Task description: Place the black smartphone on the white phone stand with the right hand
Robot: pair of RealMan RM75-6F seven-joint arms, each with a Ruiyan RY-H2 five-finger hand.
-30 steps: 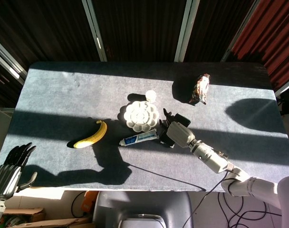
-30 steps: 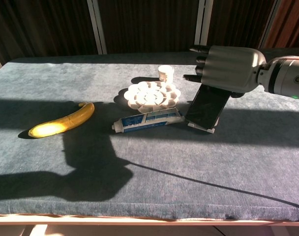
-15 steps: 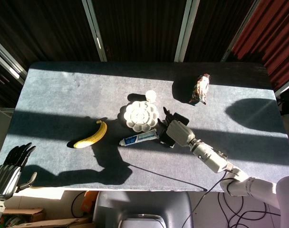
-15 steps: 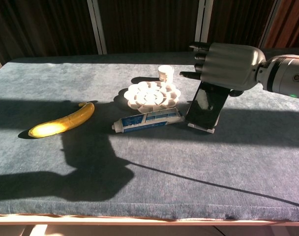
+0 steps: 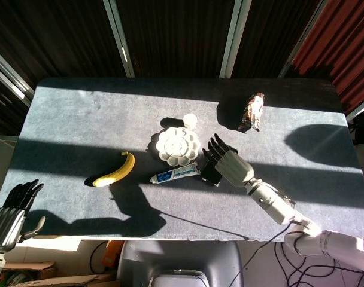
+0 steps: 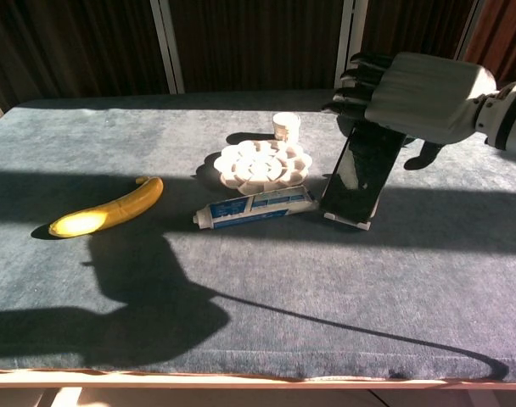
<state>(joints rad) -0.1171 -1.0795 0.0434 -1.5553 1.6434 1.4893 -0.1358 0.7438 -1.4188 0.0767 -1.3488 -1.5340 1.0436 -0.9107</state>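
The phone (image 6: 362, 175) stands nearly upright on the stand (image 6: 347, 220), its lower edge in the white lip that shows at the base, just right of the toothpaste tube (image 6: 256, 206) and near-right of the flower-shaped tray (image 6: 260, 163). The right hand (image 6: 419, 85) hovers above and behind the phone's top edge; in the chest view its fingers look extended and spread, the thumb hanging down behind, and nothing seems pinched, though whether a fingertip touches the top edge cannot be told. So the placing looks done and the step in hand is the release and pull-away. To do it well, the hand should lift straight up and back to the right, fingers kept apart, so no fingertip drags the top edge forward and tips the phone toward the near side. A sideways sweep to the left is the risk, since the tube, the tray and the small cup (image 6: 285, 125) are close there. The phone leans back only slightly, so a slow exit is wise. The left hand (image 5: 9, 216) hangs off the near-left corner of the desk (image 6: 241, 297), fingers apart, holding nothing. A banana (image 6: 105, 209) lies well to the left, and a wrapped snack (image 5: 252, 112) sits far right.
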